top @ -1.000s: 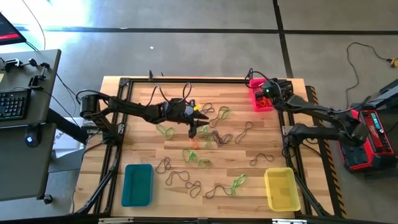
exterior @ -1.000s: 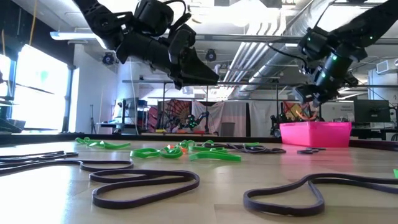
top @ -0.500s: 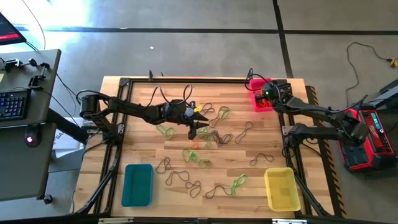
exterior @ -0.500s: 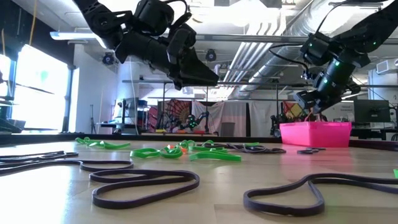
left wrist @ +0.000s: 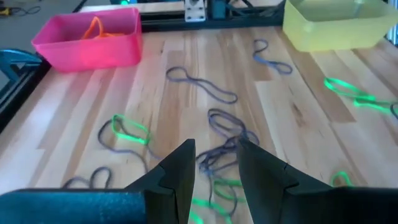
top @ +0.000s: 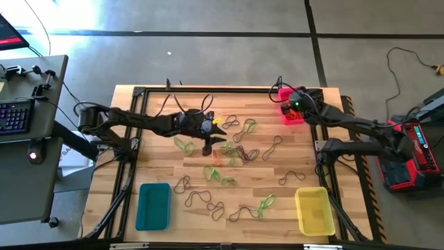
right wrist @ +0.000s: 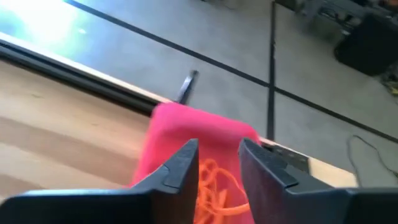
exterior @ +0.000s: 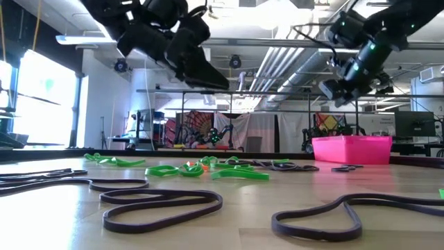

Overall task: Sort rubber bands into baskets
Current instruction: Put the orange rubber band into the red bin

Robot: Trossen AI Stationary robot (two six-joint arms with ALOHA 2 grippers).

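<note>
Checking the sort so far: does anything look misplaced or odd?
Nothing stands out. Orange rubber bands lie inside the pink basket; the teal basket and yellow basket look empty.

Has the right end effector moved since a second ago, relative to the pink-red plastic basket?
Yes. In the low view the right end effector has risen, now clearly higher above the pink-red plastic basket, with its fingers open and nothing held.

A wooden table (top: 159, 167) carries scattered rubber bands (top: 208, 201) and three baskets (top: 153, 205).
</note>
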